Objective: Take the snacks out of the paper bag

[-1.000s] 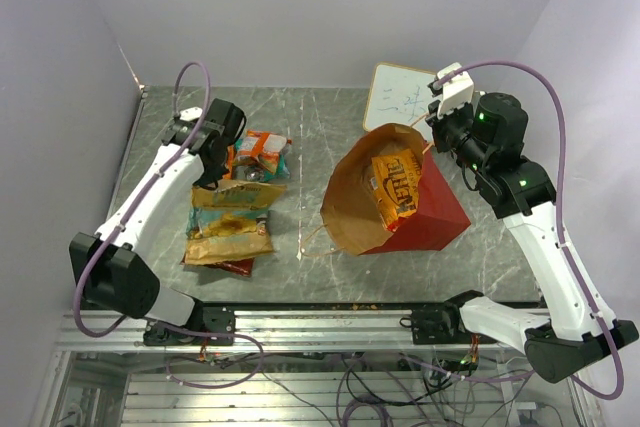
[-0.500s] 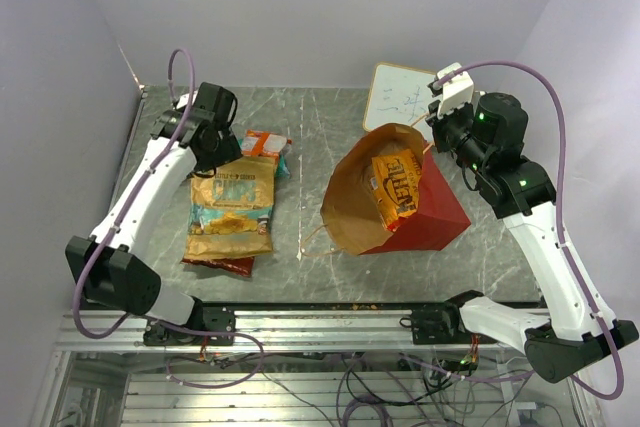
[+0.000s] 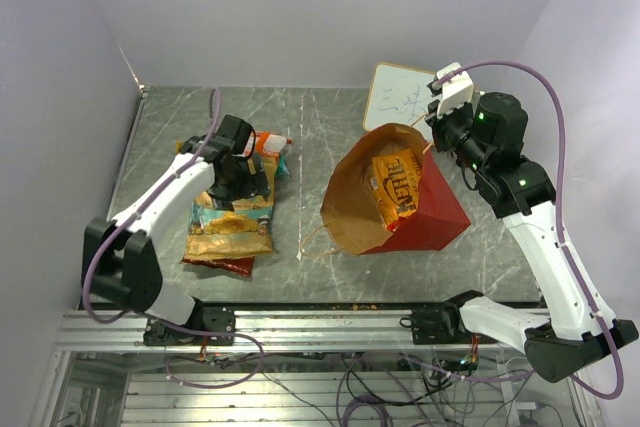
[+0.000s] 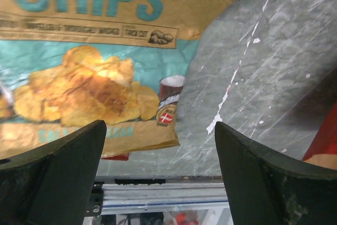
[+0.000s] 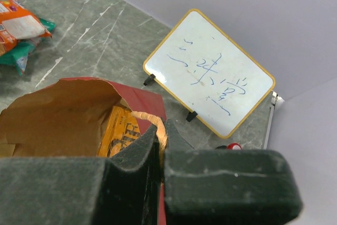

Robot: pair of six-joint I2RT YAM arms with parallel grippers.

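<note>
The paper bag (image 3: 425, 222) lies tilted on the table, red outside and brown inside, its mouth facing left. An orange snack packet (image 3: 393, 187) shows inside it. My right gripper (image 3: 431, 143) is shut on the bag's cord handle (image 5: 157, 125) at the upper rim. At the left, a tan-brown chip bag (image 3: 230, 222) lies flat on a red packet (image 3: 234, 267), with orange-teal packs (image 3: 270, 150) behind them. My left gripper (image 3: 243, 173) hovers over the chip bag (image 4: 95, 77), open, with nothing between its fingers (image 4: 52, 177).
A small whiteboard (image 3: 397, 97) stands behind the paper bag, with a red-capped marker (image 5: 234, 146) beside it. The table's front rail (image 4: 158, 193) runs just below the chip bag. Walls close in on the left, back and right.
My left gripper opened and let go of the tan-brown chip bag, which now lies flat on the pile. It then swung right and nearer over the bag. The right arm stayed still.
</note>
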